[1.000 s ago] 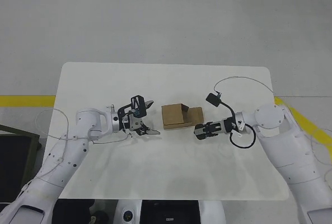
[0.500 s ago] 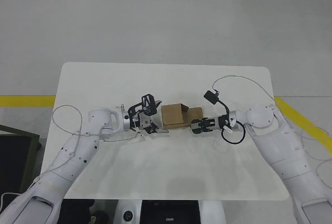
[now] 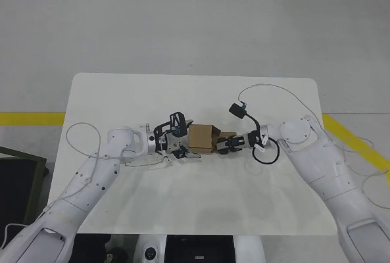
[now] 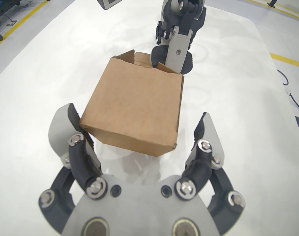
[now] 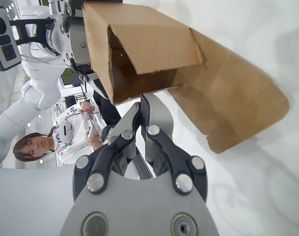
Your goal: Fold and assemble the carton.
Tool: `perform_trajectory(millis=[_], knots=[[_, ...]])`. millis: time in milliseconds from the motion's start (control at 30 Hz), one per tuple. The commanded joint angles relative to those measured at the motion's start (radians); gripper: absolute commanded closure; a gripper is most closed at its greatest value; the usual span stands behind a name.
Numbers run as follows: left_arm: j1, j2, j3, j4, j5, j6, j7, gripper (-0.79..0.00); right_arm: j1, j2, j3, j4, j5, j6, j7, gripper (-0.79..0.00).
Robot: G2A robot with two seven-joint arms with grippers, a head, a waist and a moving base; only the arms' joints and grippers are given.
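**Q:** Where is the carton?

**A:** A small brown cardboard carton (image 3: 202, 137) lies on its side. The white table (image 3: 116, 98) beneath it reaches well past the carton on every side. One end of the carton is closed. The other end is open, with short flaps partly turned in at the mouth. A long flap (image 5: 238, 104) with rounded corners lies flat, stretching away from that open end.

**Q:** And the robot's arms?

**A:** One is at each end of the carton, and they face each other across it. The left gripper (image 3: 185, 140) is at the closed end. Its fingers (image 4: 66, 124) are spread wide – wider than the carton – with one on each side of that end. The pad of one finger touches a corner of the carton. The other finger stands just beside the carton, apart from it.

**Q:** What about the right side?

**A:** The right gripper (image 5: 142, 99) is at the open end of the carton, above the long flap. Its fingers (image 5: 156, 114) are drawn close together, with only a thin dark slit between them. Their tips meet the edge of a carton wall at the mouth – whether any cardboard is caught between them, I cannot tell.

**Q:** Is the carton's inside visible?

**A:** Yes. From the right wrist, the open end shows a dark, hollow interior.
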Motion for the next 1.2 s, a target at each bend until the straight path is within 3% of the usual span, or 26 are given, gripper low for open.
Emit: perform_trajectory(millis=[0,533,967,1167], knots=[[-0.001,-0.001,0.001,0.002,-0.001,-0.004,0.001,-0.785,0.01,-0.007,-0.014,0.013,0.004,-0.007,-0.006,0.0],[0.007,-0.005,-0.001,-0.001,0.001,-0.023,-0.004,-0.785,0.038,-0.044,-0.077,0.068,0.018,-0.048,-0.085,0.0],[0.022,-0.005,-0.02,-0.011,0.002,-0.001,-0.007,-0.785,-0.052,0.018,0.063,-0.004,-0.013,-0.003,-0.027,0.0],[0.026,-0.006,-0.021,-0.017,0.002,-0.004,-0.011,-0.785,-0.043,0.022,0.076,-0.004,-0.026,-0.007,-0.045,0.0]])
